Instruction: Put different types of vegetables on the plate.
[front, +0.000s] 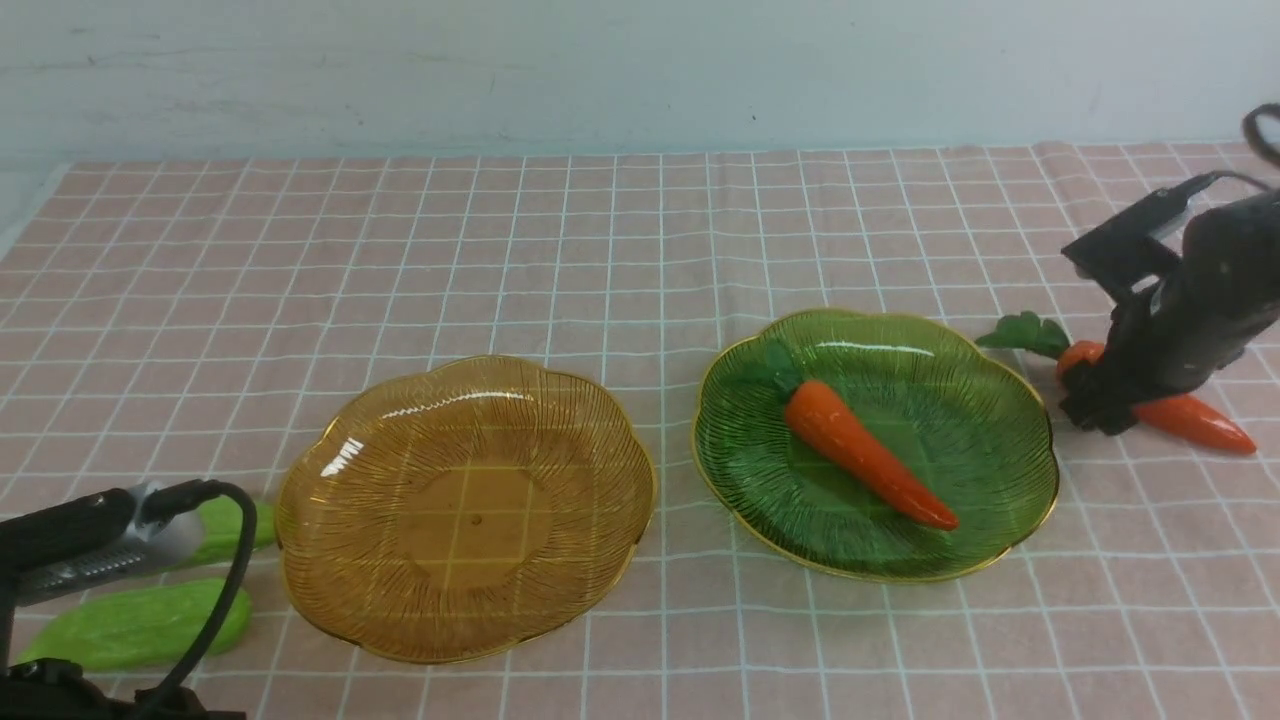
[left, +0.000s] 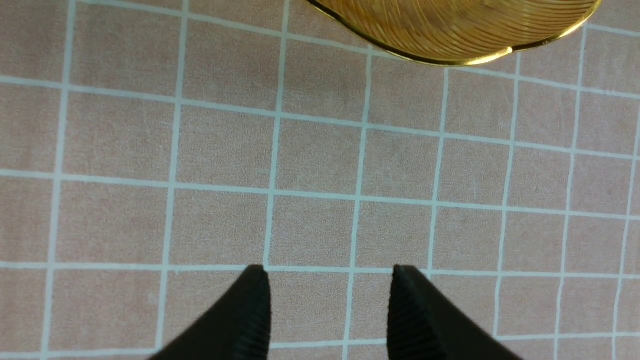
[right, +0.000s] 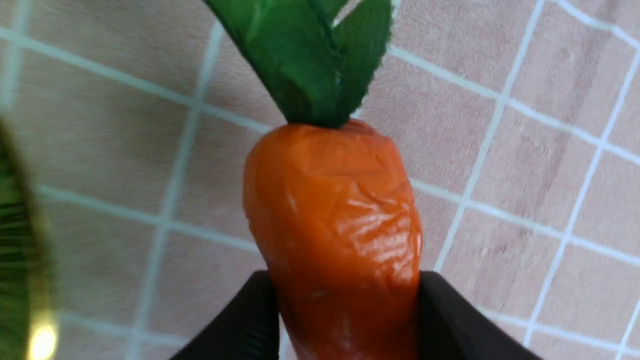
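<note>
Carrot (right: 332, 225) lies on cloth (front: 600, 250) just right of green plate (front: 1000, 400). Right gripper (right: 344, 300) clamps its thick end, both fingers touching. Lift straight, keep tip clear of rim. Green plate holds second carrot (front: 865, 455), so probably aim for that plate. Left gripper (left: 330, 280) half open, empty.

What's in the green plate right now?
One carrot lies across the green plate, leafy top toward the far rim. Nothing else shows; only the patch beneath it is covered.

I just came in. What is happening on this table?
The right gripper is closed on a second carrot lying on the cloth beside the green plate, where one carrot already lies. The amber plate holds nothing. The left gripper is open above the cloth; two cucumbers lie left of the amber plate.
</note>
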